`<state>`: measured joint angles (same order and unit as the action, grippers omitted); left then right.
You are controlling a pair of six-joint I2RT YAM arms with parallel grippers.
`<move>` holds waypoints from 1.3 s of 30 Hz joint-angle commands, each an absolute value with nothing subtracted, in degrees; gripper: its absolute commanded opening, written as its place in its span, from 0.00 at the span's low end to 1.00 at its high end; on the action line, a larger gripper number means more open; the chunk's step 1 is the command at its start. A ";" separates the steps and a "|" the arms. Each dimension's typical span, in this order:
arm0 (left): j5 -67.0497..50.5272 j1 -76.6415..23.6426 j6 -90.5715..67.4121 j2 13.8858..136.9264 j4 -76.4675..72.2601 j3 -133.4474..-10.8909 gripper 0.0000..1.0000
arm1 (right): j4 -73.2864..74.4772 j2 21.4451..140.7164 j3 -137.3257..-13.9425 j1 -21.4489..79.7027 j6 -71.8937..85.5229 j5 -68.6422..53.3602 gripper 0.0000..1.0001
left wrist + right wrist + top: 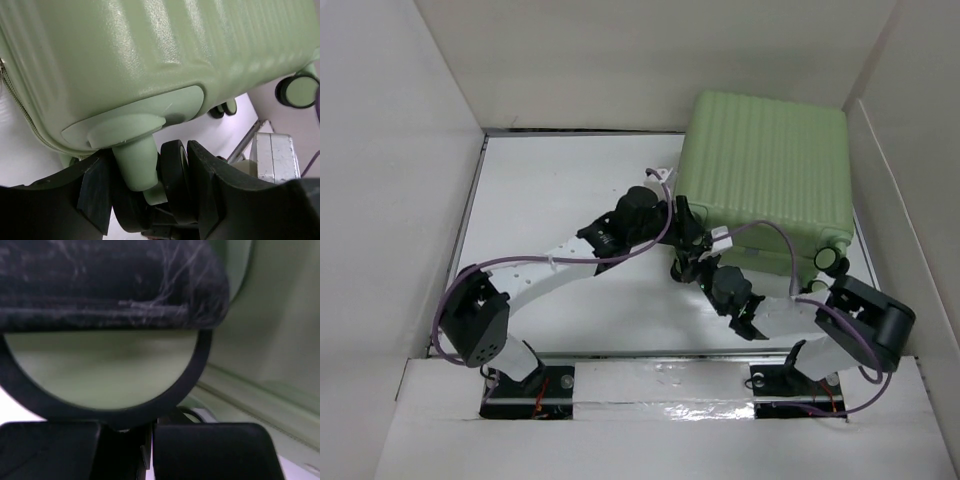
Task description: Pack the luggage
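The luggage (765,170) lies shut and flat at 1 o'clock on the white tabletop (560,200), ribbed green shell up. It sits against the white wall (905,190) at 3 o'clock. Its wheels line the 6 o'clock edge, and the corner wheel (830,260) shows at 5 o'clock of the shell.

The left arm (570,265) reaches from its base at 7 o'clock to the luggage's 7 o'clock corner. The right arm (790,315) folds back from its elbow at 4 o'clock and points toward the same corner, so the two wrists sit just beside each other.

In the left wrist view, the left fingers (95,195) stand about half open around a caster (174,175). One finger lies against each of its two black tyres, so they grip it from both sides. The shell fills the view above. The zip (20,110) runs down at 9 o'clock and the corner wheel (297,90) sits at 2 o'clock.

In the right wrist view, the right fingers (210,450) are drawn almost together, with only a thin dark slit between them. A blurred wheel (100,365), green-faced with a black rim, hangs just above them, its rim dipping to the slit. Whether the fingers nip that rim I cannot tell. Green shell shows at 3 o'clock.
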<state>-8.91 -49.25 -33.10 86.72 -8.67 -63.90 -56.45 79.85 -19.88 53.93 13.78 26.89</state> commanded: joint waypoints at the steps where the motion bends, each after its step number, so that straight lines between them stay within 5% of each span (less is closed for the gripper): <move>1: -31.73 -56.95 -37.26 81.32 -32.58 -62.41 0.00 | -67.92 87.87 -25.66 58.62 18.10 1.26 0.00; 7: -25.94 -60.38 -38.84 70.60 -37.08 -52.66 0.00 | -87.08 104.21 -28.92 58.62 26.36 -7.03 0.00; 11: -18.75 -60.91 -38.59 65.84 -37.27 -45.55 0.00 | -85.89 102.41 -26.64 58.62 26.02 -5.19 0.00; 13: -15.57 -60.91 -37.89 64.34 -34.82 -44.39 0.13 | -83.33 99.59 -25.32 58.62 24.35 -3.44 0.00; 14: -12.69 -60.91 -36.58 63.99 -33.50 -44.30 0.29 | -81.41 96.45 -23.49 58.62 24.17 -1.25 0.00; 22: -9.50 -57.84 -31.48 59.95 -26.91 -45.70 0.71 | -67.08 85.17 -20.39 58.01 21.01 2.12 0.00; 26: -12.90 -57.04 -32.08 61.25 -28.65 -45.88 0.65 | -65.04 82.18 -18.20 58.01 21.27 2.02 0.14; 33: -17.57 -57.04 -36.29 68.54 -35.93 -45.35 0.59 | -43.18 70.06 -18.28 57.39 18.90 2.64 0.63; 39: -20.13 -56.52 -36.83 74.79 -41.22 -49.56 0.47 | -23.85 51.09 -15.30 57.39 17.93 6.06 0.69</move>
<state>-10.13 -54.94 -37.41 72.42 -25.67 -43.46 -35.94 58.57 -16.36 57.08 19.14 4.64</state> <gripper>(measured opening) 0.620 0.695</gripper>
